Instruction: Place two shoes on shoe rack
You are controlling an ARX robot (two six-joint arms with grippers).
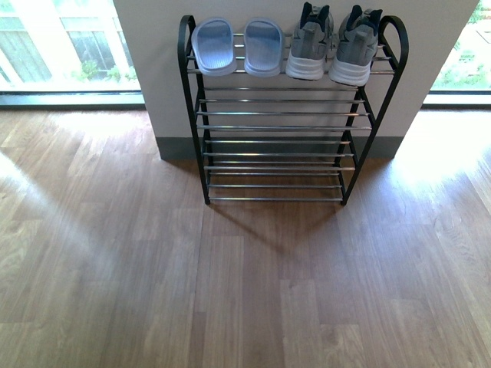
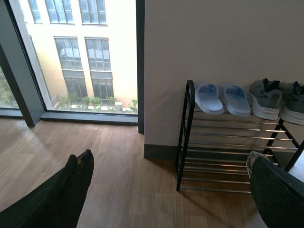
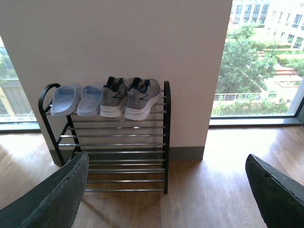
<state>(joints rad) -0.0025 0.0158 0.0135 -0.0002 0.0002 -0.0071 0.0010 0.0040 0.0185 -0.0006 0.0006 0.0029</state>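
Observation:
The shoe rack (image 1: pixel 193 115) stands against the white wall, with black arched sides and silver rods. Its top tier carries two pale blue slide sandals (image 1: pixel 215 46) (image 1: pixel 264 46) on the left and two grey knit sneakers (image 1: pixel 311 47) (image 1: pixel 356 50) on the right. The same rack (image 2: pixel 184 128) (image 3: pixel 166 133), sandals (image 2: pixel 209 97) (image 3: pixel 65 99) and sneakers (image 2: pixel 264 98) (image 3: pixel 140 97) appear in both wrist views. Neither arm shows in the front view. My left gripper (image 2: pixel 171 164) is open and empty, well back from the rack. My right gripper (image 3: pixel 166 168) is open and empty too.
The three lower tiers (image 1: pixel 276 153) of the rack hold nothing. Wooden floor (image 1: pixel 245 284) spreads in front of the rack. Large windows (image 1: pixel 61 46) (image 1: pixel 464 46) flank the white wall (image 1: pixel 153 77) on both sides.

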